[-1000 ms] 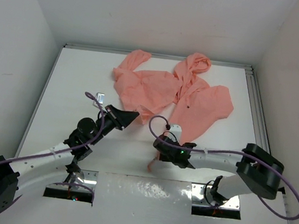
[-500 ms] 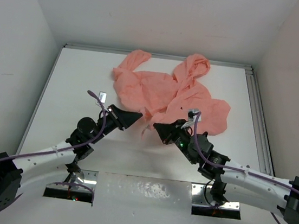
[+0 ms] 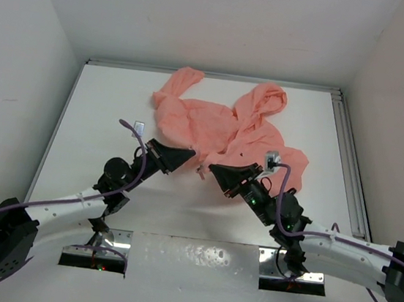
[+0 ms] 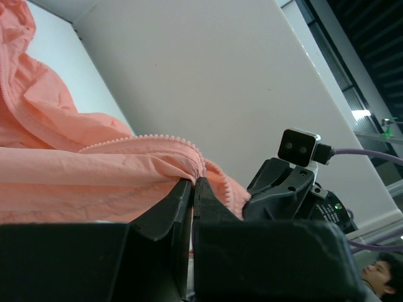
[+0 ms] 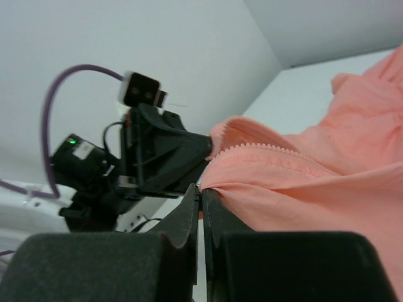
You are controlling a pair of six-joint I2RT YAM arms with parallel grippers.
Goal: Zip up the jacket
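Observation:
The salmon-pink jacket lies crumpled at the back middle of the white table, hood toward the back right. Its near hem is lifted toward the arms. My left gripper is shut on the jacket's bottom edge by the zipper teeth. My right gripper is shut on the facing bottom edge of the jacket, just right of the left one. The two grippers sit close together, tips a few centimetres apart. In each wrist view the other gripper shows behind the pinched fabric. The zipper slider is not visible.
White walls enclose the table on three sides, with a metal rail along the right edge. A sleeve stretches toward the back left. Both arm bases sit at the near edge.
My right gripper has swung from low near the front edge up and back with the jacket's hem, coming close beside the left gripper. The jacket's right half has shifted a little toward the front. The left arm barely moved.

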